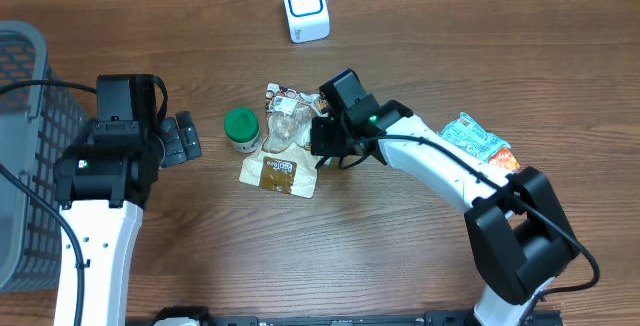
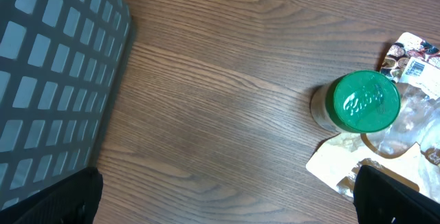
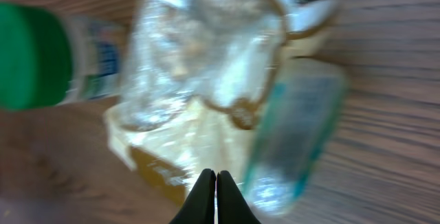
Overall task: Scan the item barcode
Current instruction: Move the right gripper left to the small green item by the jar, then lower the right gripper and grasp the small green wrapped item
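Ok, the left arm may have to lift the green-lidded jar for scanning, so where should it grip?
Probably the jar body just under its green lid, coming from the left: it seems upright, the table is bare there, and the snack bag crowds its right.

Overhead view is bright and even, lit from above; the arms (image 1: 95,236) cast short, soft shadows on the table (image 1: 400,266), and focus is sharp. The scanner (image 1: 305,6) glows pale at top centre. Left wrist view is crisp, with a dull sheen on the green lid (image 2: 364,102). Right wrist view is badly blurred: the bag (image 3: 199,66) glares white in the upper middle, the lid smears at the left edge, and only the fingertips (image 3: 205,196) are sharp.
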Controlling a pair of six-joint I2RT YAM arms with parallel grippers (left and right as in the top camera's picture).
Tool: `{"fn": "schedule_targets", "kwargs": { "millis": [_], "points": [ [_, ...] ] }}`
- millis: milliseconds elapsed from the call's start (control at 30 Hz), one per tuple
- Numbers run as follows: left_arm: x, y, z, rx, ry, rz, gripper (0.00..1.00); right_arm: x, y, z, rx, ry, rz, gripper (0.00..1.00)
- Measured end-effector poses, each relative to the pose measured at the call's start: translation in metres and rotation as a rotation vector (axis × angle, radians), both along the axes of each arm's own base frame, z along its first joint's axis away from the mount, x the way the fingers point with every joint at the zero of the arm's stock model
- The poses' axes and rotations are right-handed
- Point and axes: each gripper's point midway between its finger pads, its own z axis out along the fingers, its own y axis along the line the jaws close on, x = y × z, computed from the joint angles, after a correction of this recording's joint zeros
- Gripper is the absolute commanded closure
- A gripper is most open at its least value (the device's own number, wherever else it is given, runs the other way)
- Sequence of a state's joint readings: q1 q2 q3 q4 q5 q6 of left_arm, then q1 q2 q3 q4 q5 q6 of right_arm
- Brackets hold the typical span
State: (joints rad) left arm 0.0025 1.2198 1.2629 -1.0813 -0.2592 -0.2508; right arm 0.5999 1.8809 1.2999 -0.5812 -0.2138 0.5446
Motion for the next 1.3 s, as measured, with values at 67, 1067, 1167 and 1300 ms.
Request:
{"fn": "schedule_targets", "kwargs": {
  "millis": [67,1067,1167,1300],
  "points": [
    [0.0,0.0,0.0,0.0,0.0,0.0,0.0,0.004,-0.007,-0.002,-0.012,0.004,-0.02,0.96],
    [0.0,0.0,0.0,0.0,0.0,0.0,0.0,-0.003,-0.013,-0.031,-0.035,0.053,0.13,0.96],
    [0.0,0.0,0.0,0.0,0.0,0.0,0.0,-0.004,-0.022,-0.031,-0.049,0.088,0.105,0.96],
    [0.0,0.0,0.0,0.0,0.0,0.0,0.0,-0.008,-0.048,-0.032,-0.088,0.168,0.052,0.96]
  ]
}}
